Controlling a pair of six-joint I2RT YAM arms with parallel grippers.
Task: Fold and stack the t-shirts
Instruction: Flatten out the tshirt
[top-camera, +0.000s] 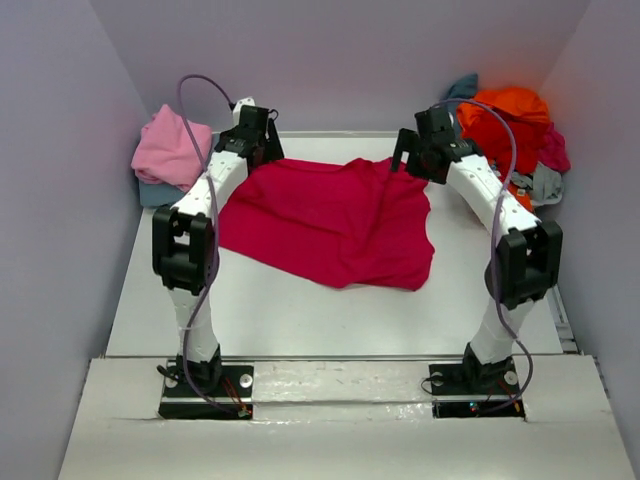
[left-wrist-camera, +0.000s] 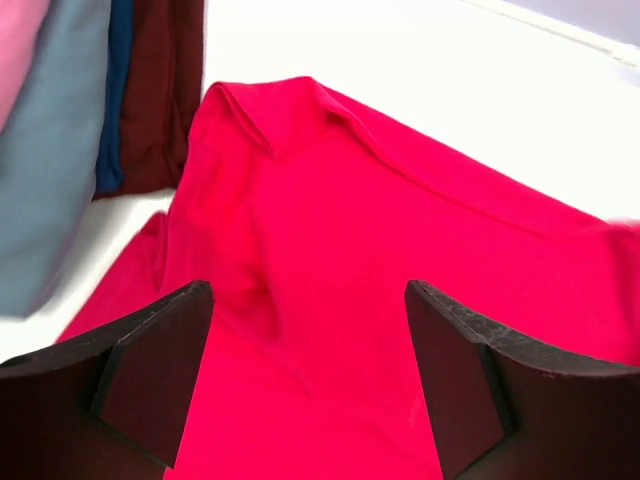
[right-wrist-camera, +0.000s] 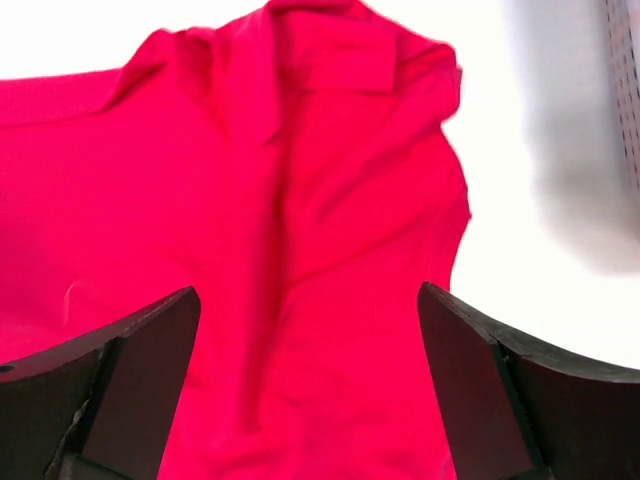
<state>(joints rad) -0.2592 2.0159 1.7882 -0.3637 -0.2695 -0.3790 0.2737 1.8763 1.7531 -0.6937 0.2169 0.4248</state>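
Top external view shows you a magenta-red cloth t-shirt (top-camera: 330, 222) lying spread and rumpled on the white table (top-camera: 300, 315), between the two arms. Your left hand (top-camera: 252, 128) sits over its far left corner, and your right hand (top-camera: 418, 152) over its far right corner. A folded stack (top-camera: 170, 150) topped in pink rests at the far left. A loose heap of orange and red tees (top-camera: 510, 120) fills the far right corner.

Left wrist view: your left hand (left-wrist-camera: 308, 295) is open, fingers wide apart over the magenta-red cloth t-shirt (left-wrist-camera: 400, 220). The folded stack (left-wrist-camera: 50, 150) lies just beside the shirt's edge, showing pink, dusty blue and maroon layers.

Right wrist view: your right hand (right-wrist-camera: 308, 295) is open too, fingers spread above the shirt's (right-wrist-camera: 300, 150) wrinkled corner, with bare table (right-wrist-camera: 510, 300) to the right.
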